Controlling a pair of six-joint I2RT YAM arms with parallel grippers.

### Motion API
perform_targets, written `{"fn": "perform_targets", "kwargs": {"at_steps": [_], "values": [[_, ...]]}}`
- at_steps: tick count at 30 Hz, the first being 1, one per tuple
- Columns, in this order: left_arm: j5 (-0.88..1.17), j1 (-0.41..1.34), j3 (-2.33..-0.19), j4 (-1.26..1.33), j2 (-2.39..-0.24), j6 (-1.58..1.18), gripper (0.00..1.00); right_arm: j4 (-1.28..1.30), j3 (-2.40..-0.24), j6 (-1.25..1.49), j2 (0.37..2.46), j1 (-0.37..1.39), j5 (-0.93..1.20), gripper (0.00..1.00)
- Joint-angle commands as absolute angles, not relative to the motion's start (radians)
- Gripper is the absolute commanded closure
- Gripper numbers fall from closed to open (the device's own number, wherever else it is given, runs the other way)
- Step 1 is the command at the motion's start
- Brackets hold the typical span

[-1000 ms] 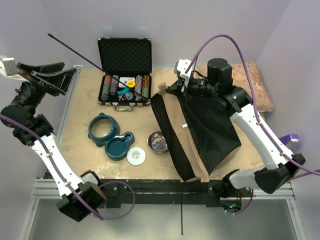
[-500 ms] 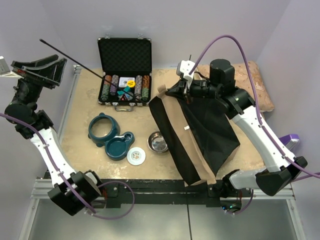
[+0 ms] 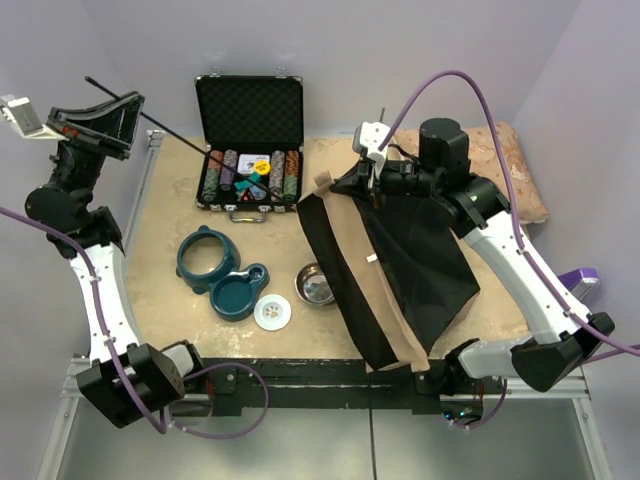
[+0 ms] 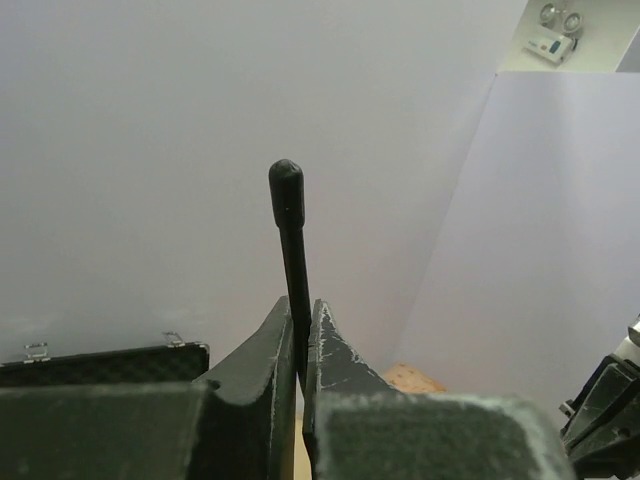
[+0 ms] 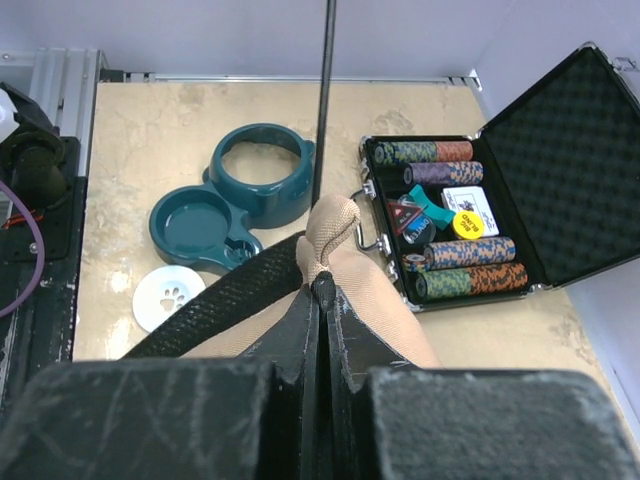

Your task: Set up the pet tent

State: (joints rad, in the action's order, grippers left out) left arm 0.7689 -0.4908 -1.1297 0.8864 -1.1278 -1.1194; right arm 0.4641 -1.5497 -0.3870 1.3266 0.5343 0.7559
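The pet tent hangs collapsed, tan canvas with black lining, from its top corner down to the table's front edge. My right gripper is shut on that corner; in the right wrist view the jaws pinch a black pole end inside the tan sleeve. A thin black pole slants from high at the left down toward the chip case. My left gripper, raised at the far left, is shut on it, and the pole's capped tip sticks out beyond the fingertips.
An open black case of poker chips stands at the back. A teal double-bowl holder, a white paw-print disc and a small steel bowl lie left of the tent. A beige pillow sits at the back right.
My left gripper has closed on the black pole near its upper end and shifted slightly up and toward the back. The right gripper still holds the tent corner, almost unmoved.
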Motion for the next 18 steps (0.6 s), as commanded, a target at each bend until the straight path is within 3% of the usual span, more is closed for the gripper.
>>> {"fn": "perform_targets", "kwargs": {"at_steps": [1,10,18], "values": [[0.739,-0.401,-1.227,0.754,-1.089,-0.815,1.0,0.44,-1.609,-0.393,1.324,0.532,0.804,1.0],[0.836,-0.166,-1.436,0.01,-1.094,-0.099,1.0,0.322,-1.664,-0.278,1.356,0.532,0.85,1.0],[0.876,0.026,-1.511,-0.435,-1.129,0.267,1.0,0.204,-1.692,-0.192,1.393,0.532,0.908,1.0]]}}
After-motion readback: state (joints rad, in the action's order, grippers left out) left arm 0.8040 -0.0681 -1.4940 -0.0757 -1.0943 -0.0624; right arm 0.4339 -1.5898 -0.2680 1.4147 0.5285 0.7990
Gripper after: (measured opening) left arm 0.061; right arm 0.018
